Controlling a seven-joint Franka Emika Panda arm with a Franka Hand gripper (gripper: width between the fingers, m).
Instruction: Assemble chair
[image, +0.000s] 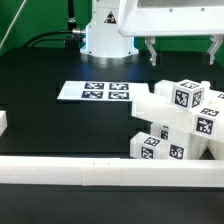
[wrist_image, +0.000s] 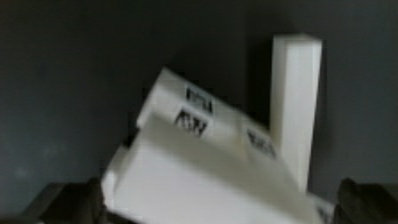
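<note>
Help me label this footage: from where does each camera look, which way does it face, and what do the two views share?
Exterior view: off the arm, at the table's near edge behind the border rail, looking across at the robot base, marker board and stacked chair parts; open pincer above them.
Wrist view: on the wrist, looking down past dark fingertips at a tagged white part.
Shared: the white chair parts.

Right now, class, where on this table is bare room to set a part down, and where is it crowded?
Free: the black table between the marker board and the front rail. Crowded: the exterior view's right, where the chair parts pile up under the open gripper.
</note>
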